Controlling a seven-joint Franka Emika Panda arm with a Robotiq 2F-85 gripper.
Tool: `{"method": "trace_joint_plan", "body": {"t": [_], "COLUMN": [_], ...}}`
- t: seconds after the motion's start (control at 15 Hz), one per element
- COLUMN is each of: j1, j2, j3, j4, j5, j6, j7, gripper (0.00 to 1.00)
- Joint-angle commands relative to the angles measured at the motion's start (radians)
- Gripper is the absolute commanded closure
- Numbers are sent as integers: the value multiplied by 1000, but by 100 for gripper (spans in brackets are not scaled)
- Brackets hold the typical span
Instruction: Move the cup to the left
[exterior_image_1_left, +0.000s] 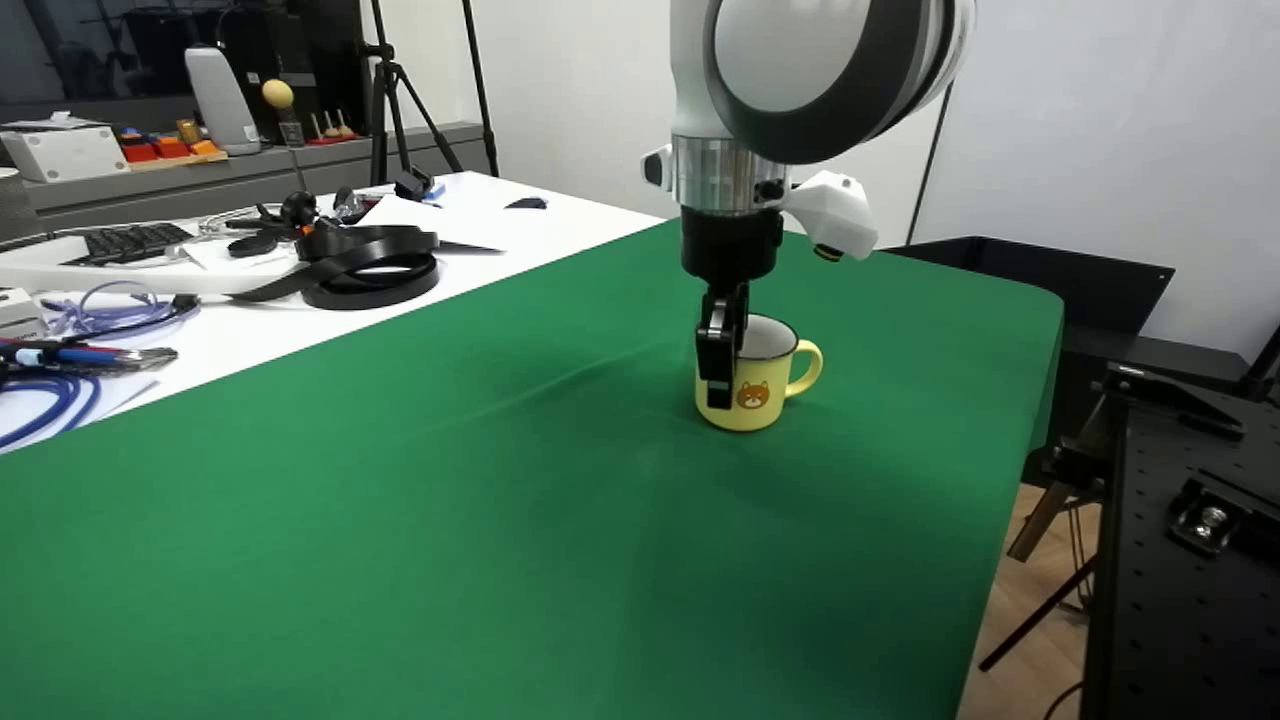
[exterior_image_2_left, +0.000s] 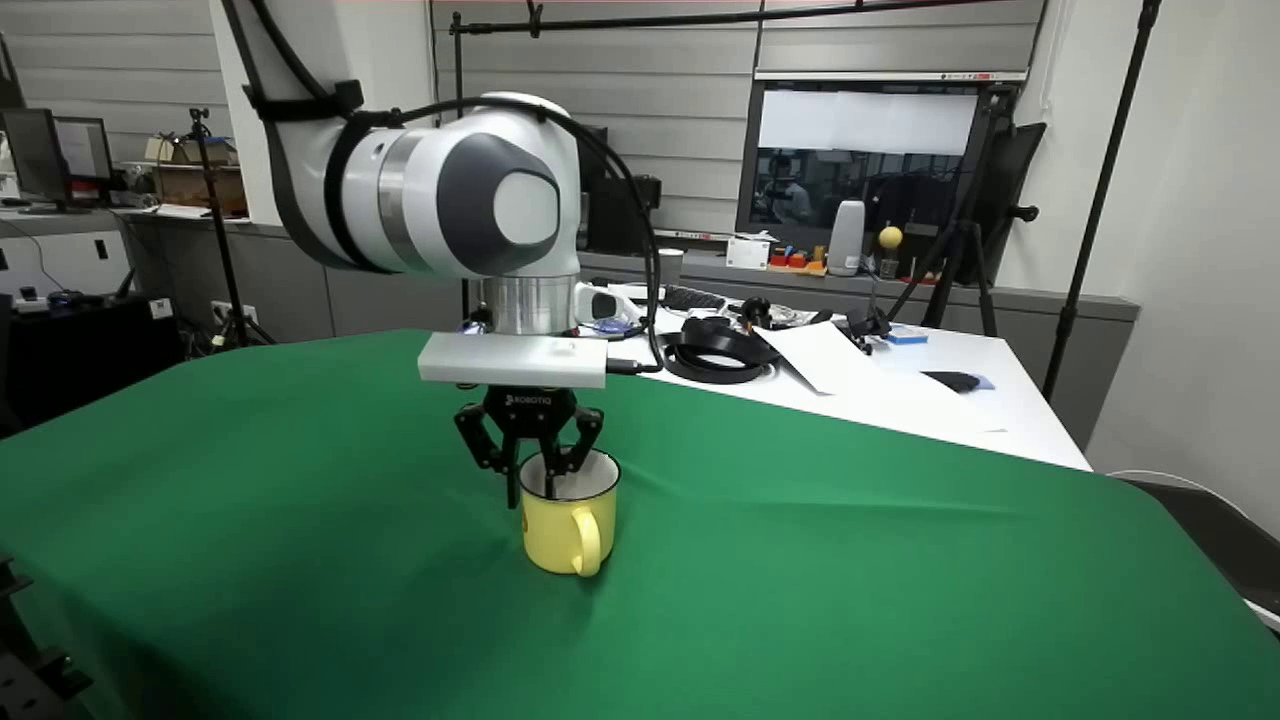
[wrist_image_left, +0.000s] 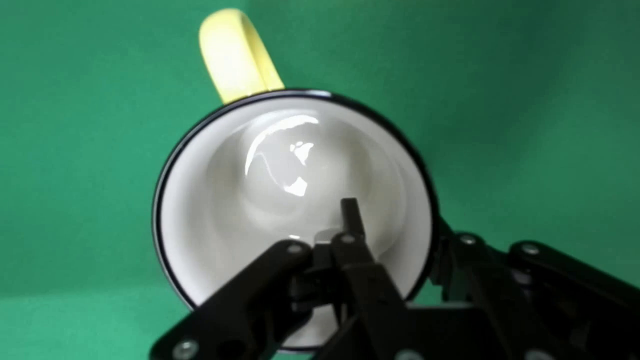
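Observation:
The cup (exterior_image_1_left: 770, 395) is a small yellow mug with a dark rim, a white inside, a loop handle and an orange animal face on its side. It stands upright on the green cloth in both exterior views (exterior_image_2_left: 555, 540). My gripper (exterior_image_2_left: 530, 488) points straight down at the cup's rim. One finger is inside the cup and the other is outside, with the wall between them. In the wrist view the cup (wrist_image_left: 290, 165) fills the middle, and the gripper (wrist_image_left: 395, 225) shows a gap between the inner finger and the wall. The outer fingertip is hidden there by the rim.
The green cloth (exterior_image_1_left: 480, 520) covers the table around the cup. A white table (exterior_image_1_left: 560, 215) adjoins it, with black straps (exterior_image_1_left: 370, 285), cables and a keyboard on it. A black perforated platform (exterior_image_1_left: 1180, 580) stands beside the cloth's edge.

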Motion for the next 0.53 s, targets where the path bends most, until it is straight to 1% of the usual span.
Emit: {"method": "trace_joint_plan", "body": {"t": [0.0, 0.07, 0.13, 0.27, 0.47], "j1": [-8, -7, -6, -7, 8], "j2": [-13, -15, -18, -19, -30], "j3": [3, 1, -2, -1, -8], "j4": [24, 26, 28, 32, 45], "j5": [-17, -20, -22, -21, -41], "j6": [-18, -18, -19, -19, -27], "j7": [-3, -2, 0, -3, 7], "gripper": [95, 99, 100, 98, 98]}}
